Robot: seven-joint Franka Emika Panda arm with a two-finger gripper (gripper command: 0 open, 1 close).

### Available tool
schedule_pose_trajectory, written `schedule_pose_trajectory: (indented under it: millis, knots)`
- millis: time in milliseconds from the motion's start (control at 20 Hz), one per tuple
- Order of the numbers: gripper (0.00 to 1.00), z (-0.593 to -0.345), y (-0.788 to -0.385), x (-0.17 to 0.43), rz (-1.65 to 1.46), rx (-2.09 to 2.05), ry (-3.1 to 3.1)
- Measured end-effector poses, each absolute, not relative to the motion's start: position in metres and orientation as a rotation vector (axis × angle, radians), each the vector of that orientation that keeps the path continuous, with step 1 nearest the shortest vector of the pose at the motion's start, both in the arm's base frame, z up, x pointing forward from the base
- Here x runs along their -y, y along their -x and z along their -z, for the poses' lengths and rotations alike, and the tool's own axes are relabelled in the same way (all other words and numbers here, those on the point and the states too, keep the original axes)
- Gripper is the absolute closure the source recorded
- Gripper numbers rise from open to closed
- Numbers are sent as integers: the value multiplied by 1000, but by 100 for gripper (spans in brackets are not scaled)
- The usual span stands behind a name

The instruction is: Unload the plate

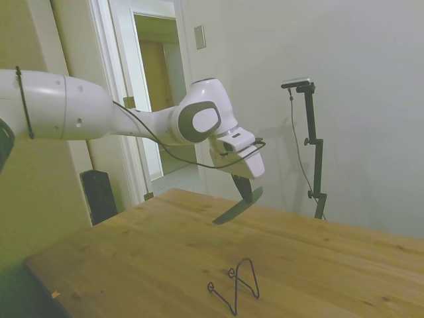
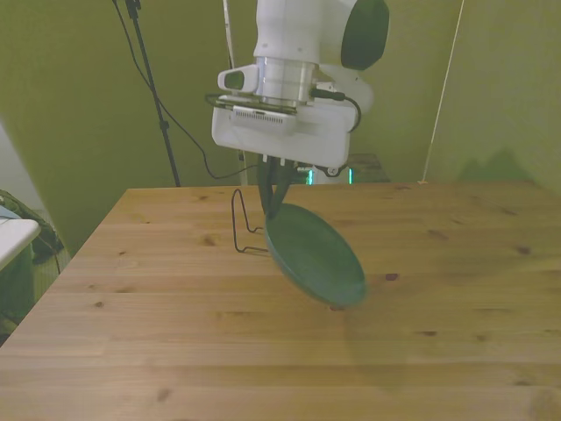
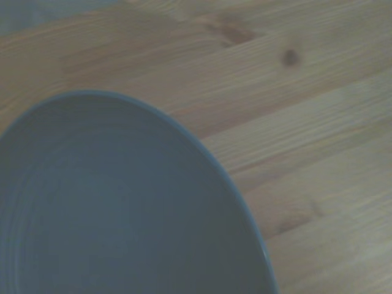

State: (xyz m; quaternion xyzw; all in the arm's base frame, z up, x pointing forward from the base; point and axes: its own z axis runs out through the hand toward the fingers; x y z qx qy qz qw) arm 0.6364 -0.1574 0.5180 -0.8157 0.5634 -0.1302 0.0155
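**Plate off the stand, held in the air, not yet set down**

While the plate (image 2: 316, 254) hangs tilted above the table (image 2: 175, 333), gripped by its upper rim, its lower edge sits clear of the wood; the side view shows an open gap under it. The dark grey-green face slopes down toward the front view's right. In the wrist view the plate (image 3: 122, 202) fills the lower left of the frame, faint rings on its face, bare wood grain beyond its rim.

Claw (image 2: 273, 189): fingers pinched narrow on the plate's rim, holding it (the contact itself is partly hidden under the white hand, but the plate hangs from nothing else).

Wire stand (image 2: 245, 224): thin black wire, upright on the table, nothing resting in it. In the front view it is just beyond the plate, toward that view's left. In the side view the stand (image 1: 238, 285) is well apart from the plate (image 1: 237, 207).

Progress, as I judge it: lifting out looks done, since the stand is bare and the plate is airborne. Left to do: lower the plate onto open wood, level it from its tilt, release, back the arm (image 1: 99, 112) off. Roughly past the halfway mark.
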Motion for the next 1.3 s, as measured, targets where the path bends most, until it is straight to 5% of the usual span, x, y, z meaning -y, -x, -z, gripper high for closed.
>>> schedule_pose_trajectory:
  millis: [550, 1000, 1050, 1300]
  knots:
    - [100, -421, -638, 149, 308, -1708, 2464]
    - [100, -394, -625, 162, 277, -1722, 2488]
    - [0, -391, -624, 164, 272, -1724, 2490]
    - [0, -390, -623, 166, 269, -1721, 2495]
